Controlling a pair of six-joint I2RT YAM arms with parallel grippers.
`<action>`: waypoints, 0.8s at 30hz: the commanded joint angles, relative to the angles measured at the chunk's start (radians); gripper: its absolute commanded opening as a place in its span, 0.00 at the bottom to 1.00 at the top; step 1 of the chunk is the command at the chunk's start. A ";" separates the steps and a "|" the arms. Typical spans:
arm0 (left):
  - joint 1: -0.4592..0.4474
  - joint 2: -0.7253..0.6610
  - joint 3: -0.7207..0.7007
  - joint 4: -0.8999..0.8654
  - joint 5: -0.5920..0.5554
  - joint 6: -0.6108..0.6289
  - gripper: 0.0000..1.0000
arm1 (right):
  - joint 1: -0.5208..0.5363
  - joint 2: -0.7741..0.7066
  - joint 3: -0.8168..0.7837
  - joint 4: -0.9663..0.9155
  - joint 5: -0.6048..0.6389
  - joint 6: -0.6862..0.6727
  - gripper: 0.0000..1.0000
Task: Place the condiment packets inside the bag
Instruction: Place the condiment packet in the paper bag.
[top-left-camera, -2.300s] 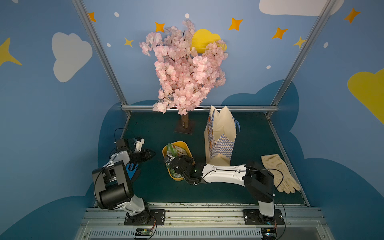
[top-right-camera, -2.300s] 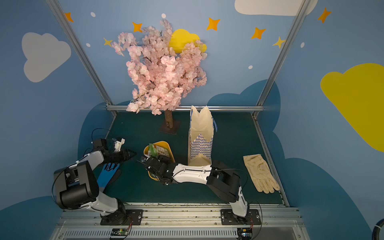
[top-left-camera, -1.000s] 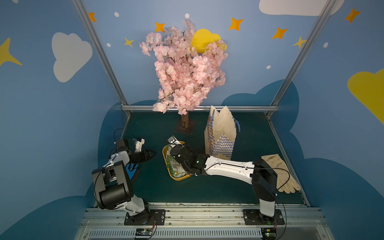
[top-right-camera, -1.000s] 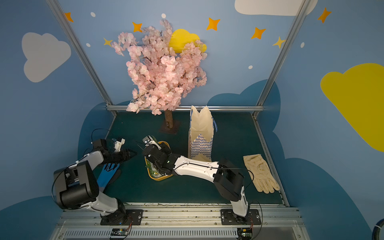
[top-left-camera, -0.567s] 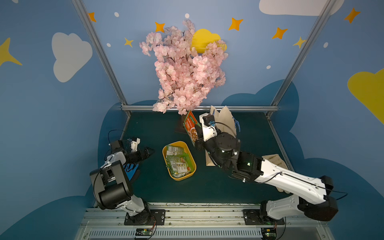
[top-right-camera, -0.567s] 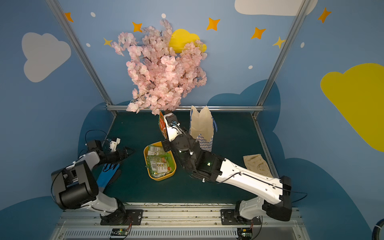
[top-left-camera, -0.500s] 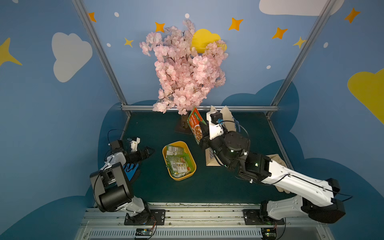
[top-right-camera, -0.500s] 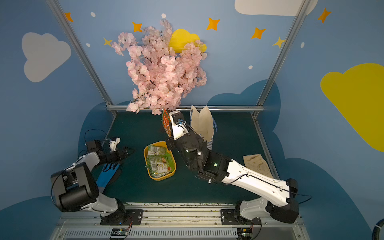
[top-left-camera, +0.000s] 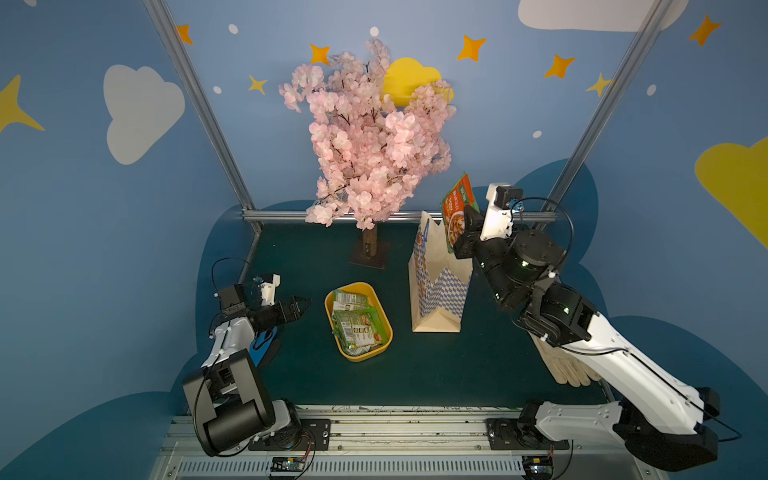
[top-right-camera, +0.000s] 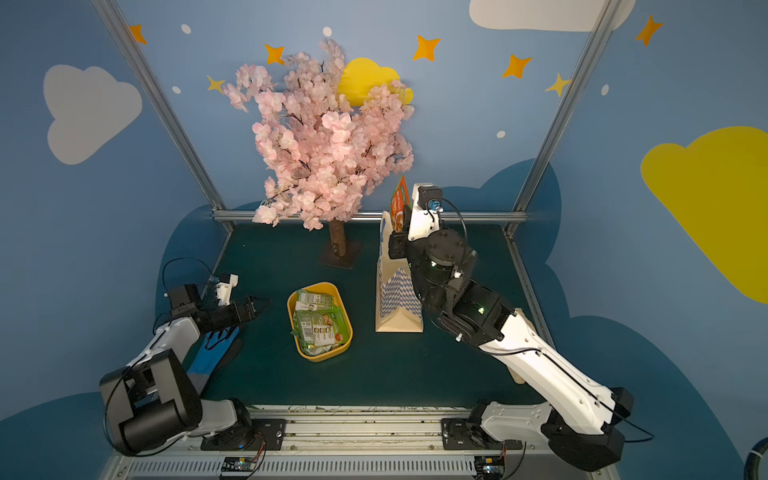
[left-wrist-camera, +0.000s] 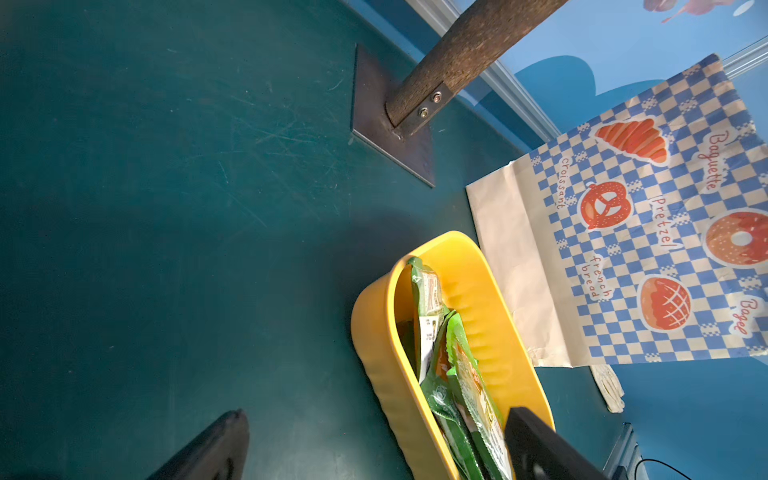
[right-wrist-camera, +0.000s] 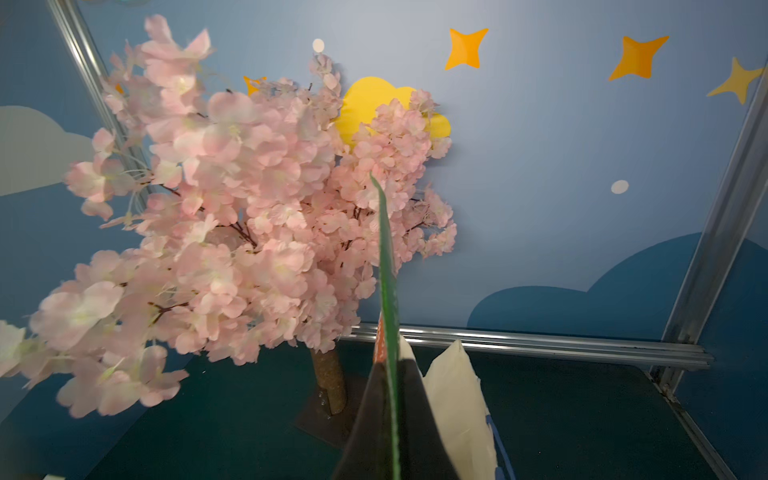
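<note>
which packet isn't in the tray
The packet pinched in the right gripper, held up by the top of the bag. The other packets all lie heaped in the yellow tray.

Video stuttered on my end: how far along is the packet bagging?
Done: unclear, the bag hides its contents. In hand: right gripper shut on one packet above the bag's mouth. Left: the packet heap in the yellow tray, open left gripper beside it.
</note>
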 joint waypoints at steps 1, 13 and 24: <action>0.002 -0.023 -0.014 0.034 0.040 0.010 1.00 | -0.080 0.041 0.047 -0.079 -0.098 0.074 0.00; 0.016 -0.041 -0.021 0.040 0.053 0.022 1.00 | -0.231 0.212 0.131 -0.146 -0.267 0.157 0.00; 0.025 -0.025 -0.006 0.026 0.061 0.025 1.00 | -0.223 0.238 0.084 -0.136 -0.289 0.190 0.08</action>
